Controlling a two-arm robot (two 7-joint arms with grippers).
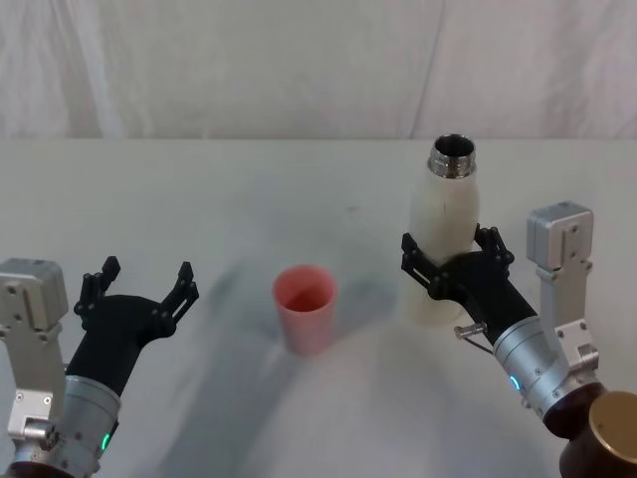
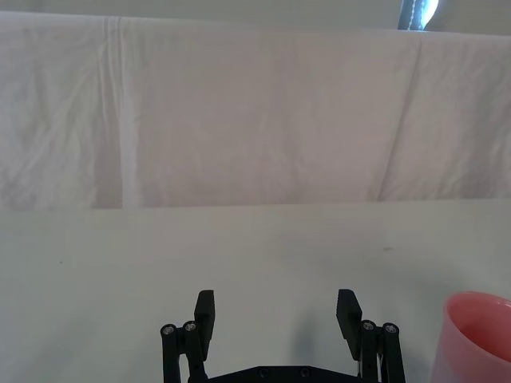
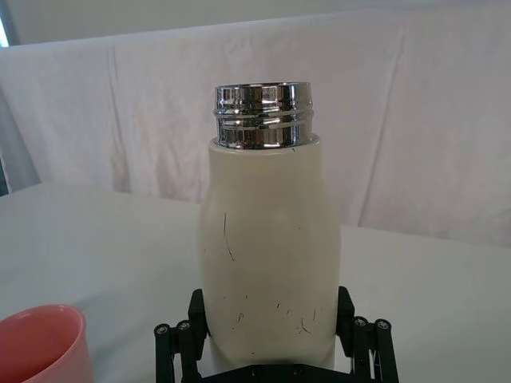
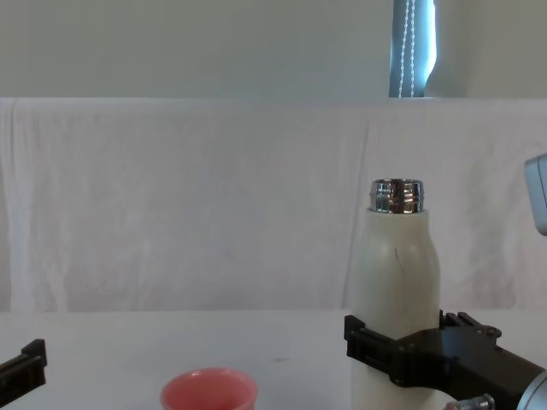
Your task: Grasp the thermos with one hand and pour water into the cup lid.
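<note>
A: Right gripper [image 1: 455, 261] first. It's wrapped round the lower body of the thermos [image 1: 443, 239], one finger on each flank. From the right wrist view the pads sit right against the cream wall, so I'd call that pinching the bottle, though how firmly is a judgement.

B: And the thermos itself?

A: Upright on the desk [image 1: 219, 199], long axis vertical, chrome neck open and pointing straight up. From the chest view it looks as if it stands on the surface, but its foot is hidden there.

B: Where does the cup lid [image 1: 305, 307] lie from there?

A: To the robot's left of the thermos and a touch nearer the body, mouth up, near but clearly apart from the bottle. That's the relation that matters: I'd judge the pour has to tip the neck leftward, over that pink rim.

B: The other arm?

A: Left gripper [image 1: 139, 286] hovers low on the far left, fingers spread wide, nothing between them. In its own wrist view the cup lid sits just off to one side. It's about as close to the cup as the right one, but the right arm is the one with the thermos.
</note>
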